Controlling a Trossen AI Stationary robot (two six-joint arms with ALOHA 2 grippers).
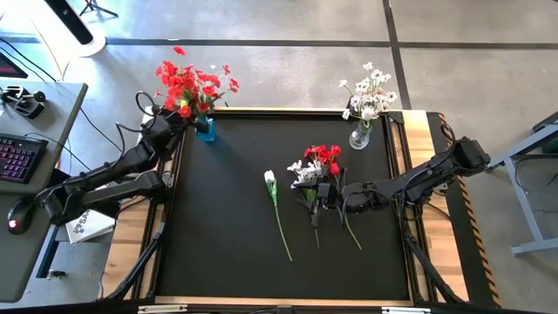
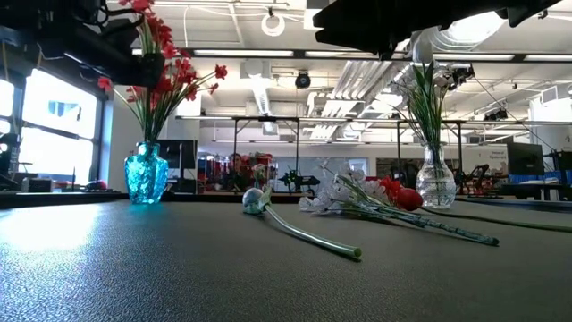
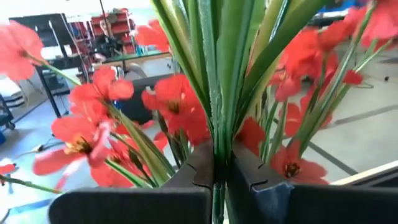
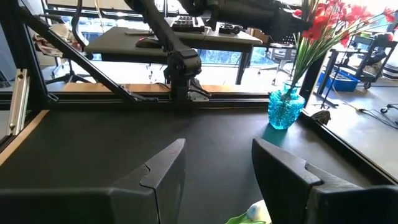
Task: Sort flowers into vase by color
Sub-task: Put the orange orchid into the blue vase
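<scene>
1. Flowers (image 1: 316, 166) heaped mid-mat (image 1: 218, 235), red and white blooms tangled together, stems crossed. One white flower (image 1: 270, 179) lying alone just beside the heap, on the left arm's side.
2. Right gripper (image 1: 324, 196) well above the heap, spread open, nothing seen between the fingers. Likely snag here: closing on crossed stems and lifting both colours at once, or dragging a neighbour across the mat.
3. Also at risk: thin stems slipping out of a loose pinch, or rolling aside under an off-centre finger. Soft blooms probably easy to crush with a grab too near the head.
4. Farther back, along the far edge: blue vase (image 1: 206, 131) filled with reds, clear vase (image 1: 359, 137) filled with whites, well apart. Mixed pick carried unnoticed to either one, and a bloom ends up in the wrong colour.
5. Left gripper (image 1: 180, 109) up among the red blooms above the blue vase, clamped tight on red stems (image 3: 217, 93). Danger judged greatest here: pulling away without letting go, hauling the bunch out or tipping the vase. Tall top-heavy load, likely quick to topple.
6. Vase mouth hidden behind blooms in the left wrist view; depth of the gripped stems inside the vase impossible to tell.
</scene>
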